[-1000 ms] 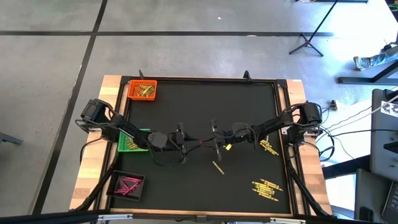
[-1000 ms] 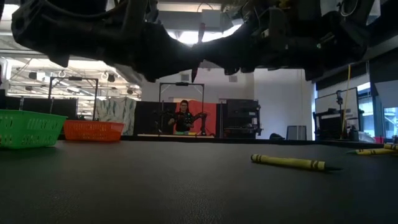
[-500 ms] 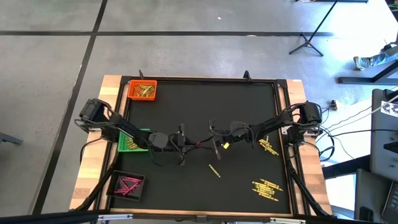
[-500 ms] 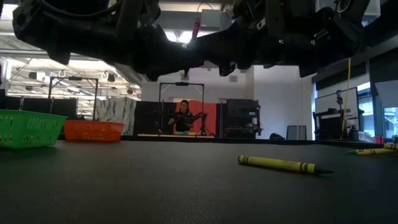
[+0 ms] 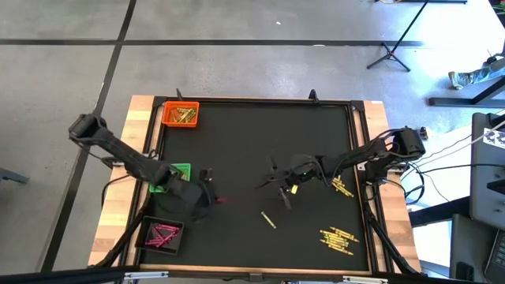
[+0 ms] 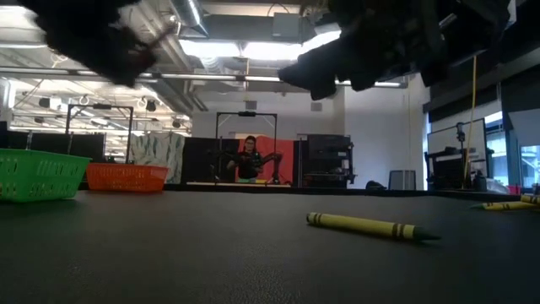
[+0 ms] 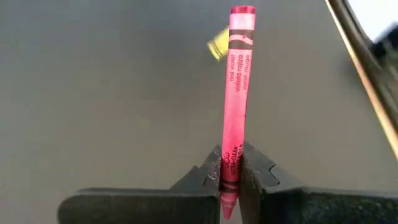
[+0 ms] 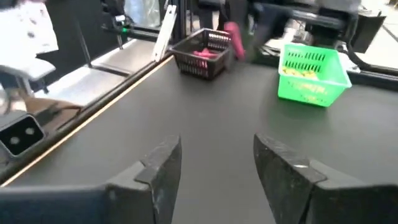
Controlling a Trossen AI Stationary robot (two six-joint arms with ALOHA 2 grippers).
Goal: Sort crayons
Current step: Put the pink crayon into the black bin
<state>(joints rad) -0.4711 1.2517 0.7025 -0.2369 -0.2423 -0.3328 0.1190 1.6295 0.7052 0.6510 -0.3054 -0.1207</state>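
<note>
The left end effector (image 7: 229, 180) is clamped tight on the tip end of a slim, paper-wrapped pink crayon (image 7: 235, 102), just beside the green tray (image 5: 178, 172) and near the black wire tray (image 5: 161, 235) of pink ones. Judging by that, the crayon should be carried over the black tray and released low, so the smooth round stick cannot roll off. The right end effector (image 8: 214, 163) hangs empty, fingers spread wide, over the matte black table (image 5: 252, 142), near a loose yellow crayon (image 5: 269, 219).
</note>
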